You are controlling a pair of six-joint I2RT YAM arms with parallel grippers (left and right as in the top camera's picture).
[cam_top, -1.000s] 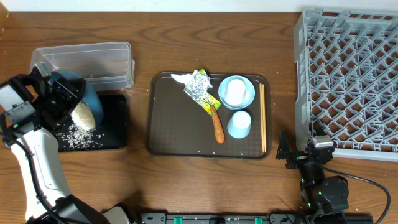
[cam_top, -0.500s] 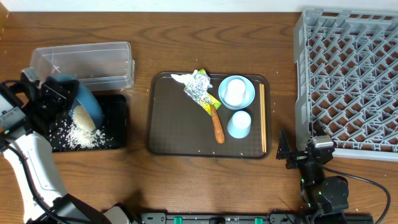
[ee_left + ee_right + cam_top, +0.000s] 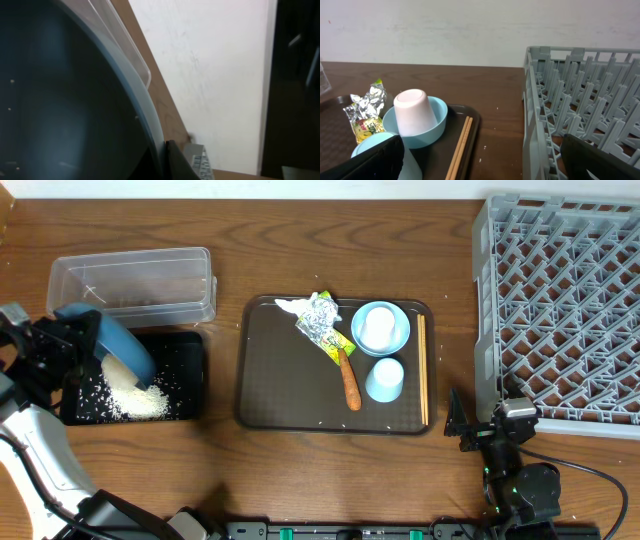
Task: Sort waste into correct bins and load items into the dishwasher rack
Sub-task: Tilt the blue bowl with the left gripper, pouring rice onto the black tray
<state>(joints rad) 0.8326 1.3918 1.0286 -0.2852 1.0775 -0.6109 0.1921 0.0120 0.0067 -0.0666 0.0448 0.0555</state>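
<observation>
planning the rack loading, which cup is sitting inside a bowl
The white cup, upside down in the small pale-blue bowl; the pale-blue cup sits directly on the brown tray.

Tub (image 3: 130, 280) behind shallow tray (image 3: 188, 395), left; serving tray (image 3: 280, 385) centre; rack (image 3: 560, 310) right.

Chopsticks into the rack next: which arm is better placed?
Right. The right gripper is open and empty, sitting close to the chopsticks and the dishwasher rack. The left gripper is shut on the dark-blue bowl, tipped over the black tray.

Tipped dark-blue bowl (image 3: 112, 346), rice (image 3: 136, 396) in black tray (image 3: 191, 358)
</observation>
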